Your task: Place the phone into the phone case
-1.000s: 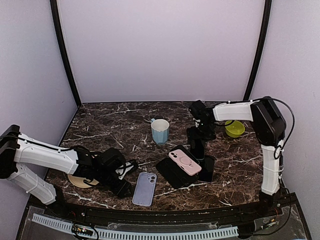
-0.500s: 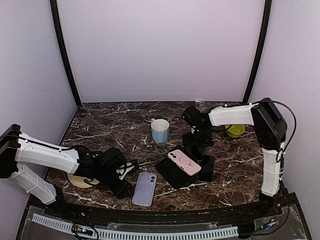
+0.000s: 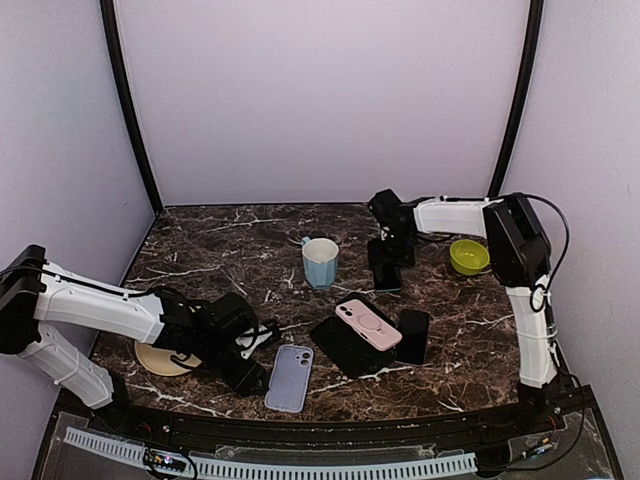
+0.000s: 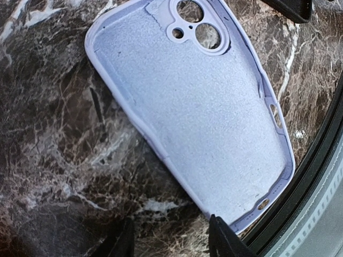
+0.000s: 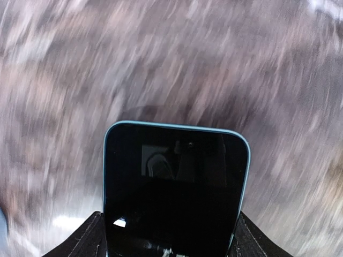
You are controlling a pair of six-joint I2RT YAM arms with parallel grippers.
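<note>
Next: your right claw (image 5: 167, 238) grips the phone (image 5: 177, 176), left claw (image 4: 171, 242) gapes empty; square the phone flat over the case (image 4: 198, 112).

Soft, even light; motion blur smears the table (image 5: 59, 80) in the right wrist view.

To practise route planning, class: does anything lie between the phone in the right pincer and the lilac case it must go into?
Yes. Seen from above, a pink phone lying on a black slab sits between the held phone and the lilac case.
</note>
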